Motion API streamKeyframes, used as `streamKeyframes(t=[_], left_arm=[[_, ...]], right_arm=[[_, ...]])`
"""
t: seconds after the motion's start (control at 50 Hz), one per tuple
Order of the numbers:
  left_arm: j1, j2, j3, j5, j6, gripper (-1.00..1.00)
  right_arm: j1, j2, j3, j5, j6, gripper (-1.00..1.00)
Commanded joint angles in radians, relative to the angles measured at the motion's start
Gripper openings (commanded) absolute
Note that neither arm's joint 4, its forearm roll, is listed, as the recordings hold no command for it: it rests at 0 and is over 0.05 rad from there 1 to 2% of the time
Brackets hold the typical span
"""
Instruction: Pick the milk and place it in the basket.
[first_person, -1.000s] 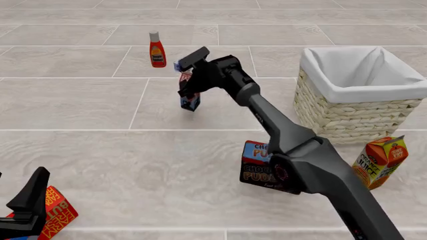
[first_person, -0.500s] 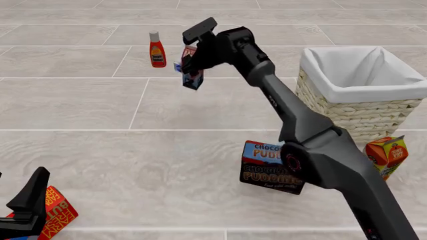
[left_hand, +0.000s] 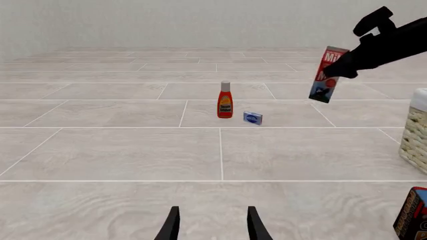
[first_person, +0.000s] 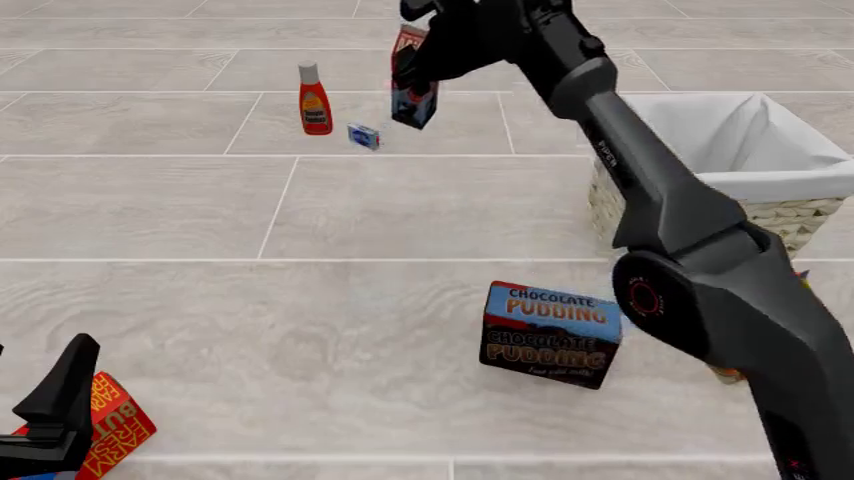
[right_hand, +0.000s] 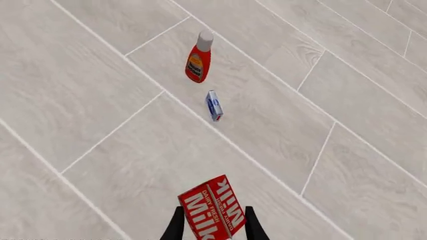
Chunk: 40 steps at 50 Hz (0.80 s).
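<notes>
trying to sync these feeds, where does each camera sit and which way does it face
Front: fixed above and behind the arms, looking forward and down; shows the right arm lifting the milk near the basket.
Left wrist: behind the left pincer, looking low across the floor; its fingertips show.
Right wrist: behind the right pincer, looking down; its fingers hold the milk.
All share the ketchup bottle.

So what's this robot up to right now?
The right arm's claw is shut on a small milk carton and holds it in the air above the floor, to the left of the wicker basket where it is meant to go. The left claw sits open and idle. A ketchup bottle, a small blue box and a chocolate pudding box stand on the floor.
</notes>
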Motion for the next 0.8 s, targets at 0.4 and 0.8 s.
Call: streamKeyframes(t=[0.4,0.8], left_arm=[[0.000,0.000,0.000,0.000,0.000,1.00],[0.001,0.000,0.000,0.000,0.000,1.00]], right_arm=[[-0.061,-0.535,0.639,-0.274,0.033,-1.00],[-0.136,-0.768,0.860,-0.320,0.049,-1.00]])
